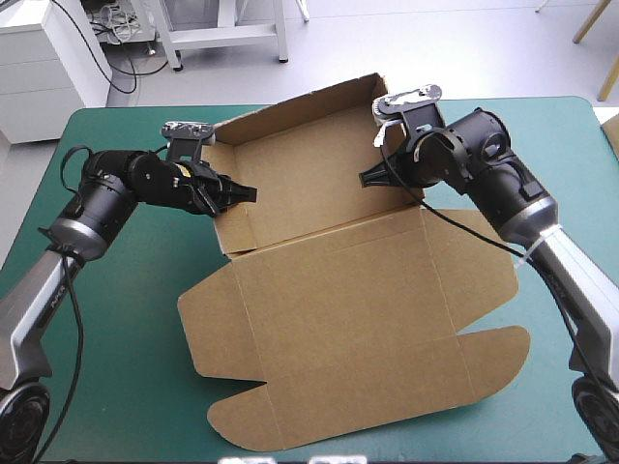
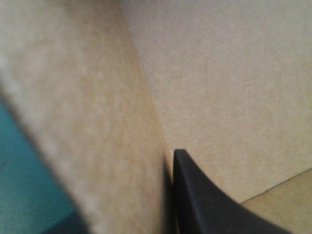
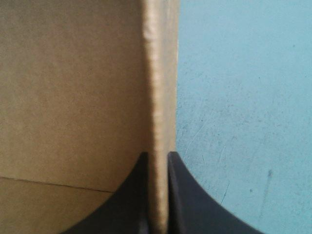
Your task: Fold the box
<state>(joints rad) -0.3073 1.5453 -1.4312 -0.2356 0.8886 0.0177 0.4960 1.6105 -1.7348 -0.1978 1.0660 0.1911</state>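
The brown box (image 1: 319, 184) is held tilted above the table as an open tray at the far side, with its back and side walls raised. Its lid (image 1: 358, 329) extends toward the near edge, flaps spread. My left gripper (image 1: 240, 194) is closing on the tray's left wall (image 2: 87, 122). One black finger (image 2: 204, 204) shows inside the tray, and the wall hides the other. My right gripper (image 1: 372, 177) is shut on the right wall (image 3: 158, 73), and the gripper (image 3: 158, 157) has a finger on each side of the board's edge.
The teal-green cover (image 1: 116, 319) shows on both sides of the box, and also outside the right wall (image 3: 243, 97). The lid's rounded flaps (image 1: 242, 425) reach close to the table's near edge.
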